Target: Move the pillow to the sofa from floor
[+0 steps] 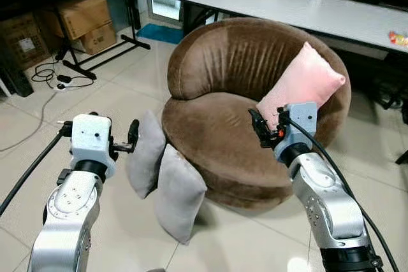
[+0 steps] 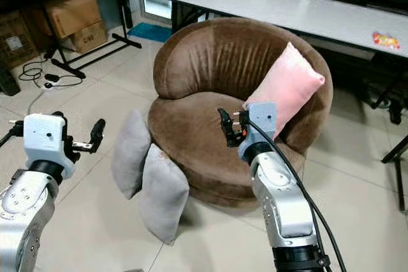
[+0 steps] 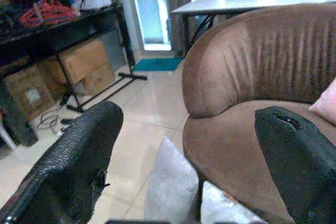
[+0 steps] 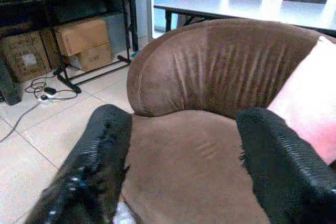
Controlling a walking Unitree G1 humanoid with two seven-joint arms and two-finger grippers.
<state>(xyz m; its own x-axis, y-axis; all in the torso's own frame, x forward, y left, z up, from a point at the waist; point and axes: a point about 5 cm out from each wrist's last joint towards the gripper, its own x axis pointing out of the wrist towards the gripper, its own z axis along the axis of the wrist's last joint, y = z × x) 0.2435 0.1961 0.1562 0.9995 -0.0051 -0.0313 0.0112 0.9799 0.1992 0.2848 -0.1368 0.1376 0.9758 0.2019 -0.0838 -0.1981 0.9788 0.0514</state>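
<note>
**Left arm nearer the floor pillows**

Two grey pillows stand on edge on the floor against the sofa (image 1: 217, 138) base: rear pillow (image 1: 145, 154), front pillow (image 1: 178, 192), long axes roughly vertical. Left gripper (image 1: 132, 139) hovers well short of the pillows and higher than them, fingers spread, empty. Right gripper (image 1: 261, 128) sits over the seat near a pink pillow (image 1: 299, 84), fingers released too. My read: left arm takes it.

Sofa (image 1: 223, 125) centre frame: brown, faint vertical ribbing on the backrest. Pink pillow (image 1: 299, 87) on it, right of centre. Two grey pillows (image 1: 162, 179) lower left on cream floor tiles (image 1: 115, 93). Counter (image 1: 287, 4) top: white. Boxes (image 1: 83, 20) upper left: tan cardboard.
</note>
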